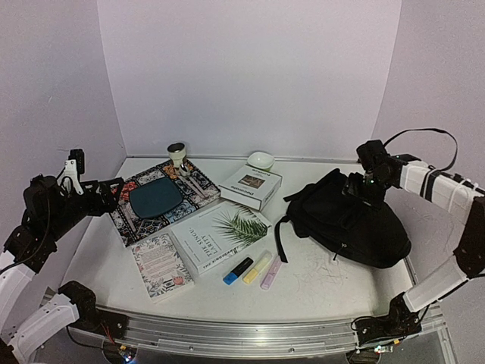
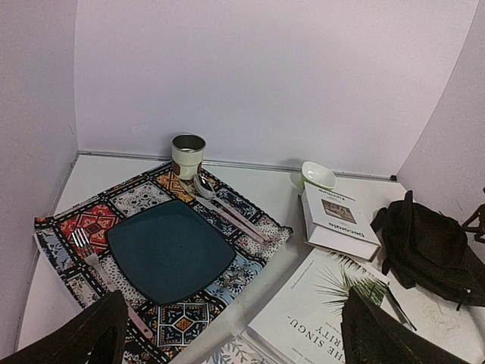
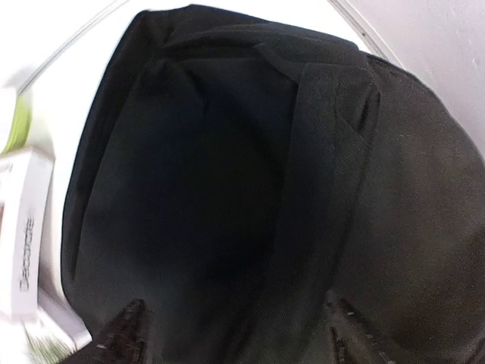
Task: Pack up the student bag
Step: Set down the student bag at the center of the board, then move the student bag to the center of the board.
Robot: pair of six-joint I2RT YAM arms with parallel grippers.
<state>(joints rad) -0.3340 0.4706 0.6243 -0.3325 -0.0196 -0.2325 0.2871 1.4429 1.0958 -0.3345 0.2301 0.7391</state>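
Here the student bag (image 1: 356,224) lies slumped at the right of the table, its strap (image 1: 279,236) trailing toward the books (image 1: 216,239). The right gripper (image 3: 233,307) hangs just above the bag's far end, fingers spread, probably to find the opening. At the far left, the left gripper (image 2: 236,294) hovers spread and empty over the patterned mat (image 2: 83,220), well apart from the bag.
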